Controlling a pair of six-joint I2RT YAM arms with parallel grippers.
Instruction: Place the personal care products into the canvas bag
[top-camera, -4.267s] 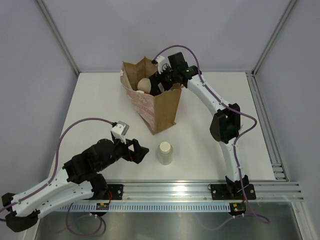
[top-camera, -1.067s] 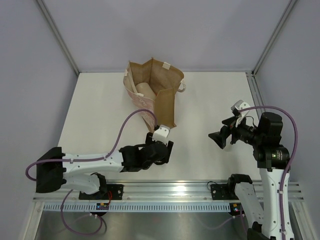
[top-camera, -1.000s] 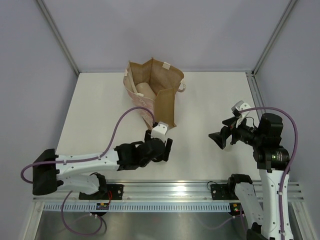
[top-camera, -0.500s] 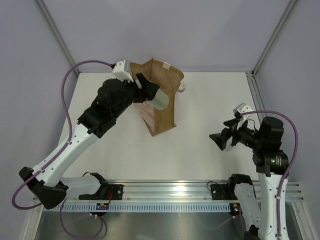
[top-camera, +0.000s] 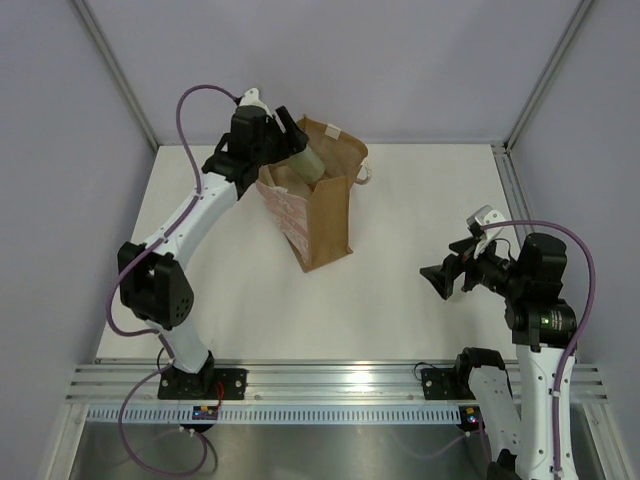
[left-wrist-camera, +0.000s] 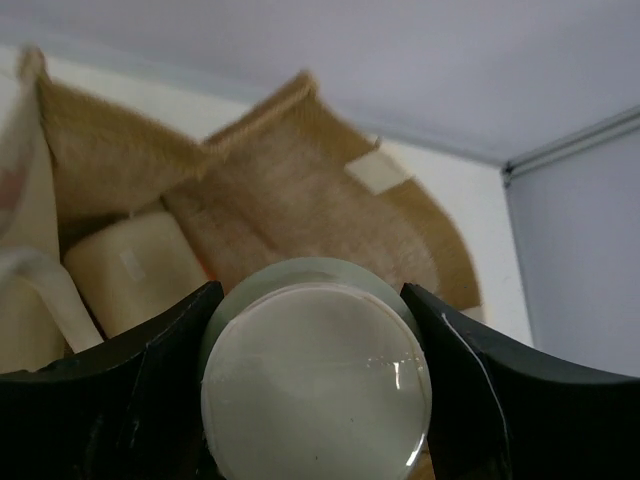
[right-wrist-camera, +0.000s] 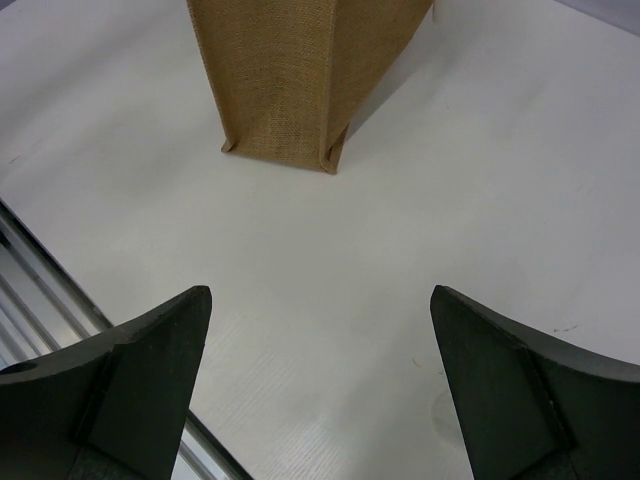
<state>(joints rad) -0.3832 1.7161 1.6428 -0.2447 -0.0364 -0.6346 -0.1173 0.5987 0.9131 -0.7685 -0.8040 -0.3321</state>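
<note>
The cream cylinder (top-camera: 307, 161) is tilted over the open mouth of the canvas bag (top-camera: 322, 215), with my left gripper (top-camera: 298, 152) shut on it. In the left wrist view the cylinder's round end (left-wrist-camera: 315, 385) fills the space between the black fingers (left-wrist-camera: 120, 400). Behind it is the bag's tan inside (left-wrist-camera: 290, 210). Another cream product (left-wrist-camera: 135, 270) lies in the bag. My right gripper (top-camera: 441, 279) hangs open over the table's right side, holding nothing. Its wrist view shows the bag's lower end (right-wrist-camera: 290, 80) ahead of the open gripper (right-wrist-camera: 320, 340).
The bag stands at the back middle of the white table (top-camera: 400, 220), and a white handle tab (top-camera: 364, 174) sticks out on its right. Grey walls enclose the back and sides. A metal rail (top-camera: 340, 378) runs along the near edge.
My left arm has swung from the table's front up to the back, carrying the cream cylinder over the bag's mouth. The right arm has moved from the bag to the table's right side.
</note>
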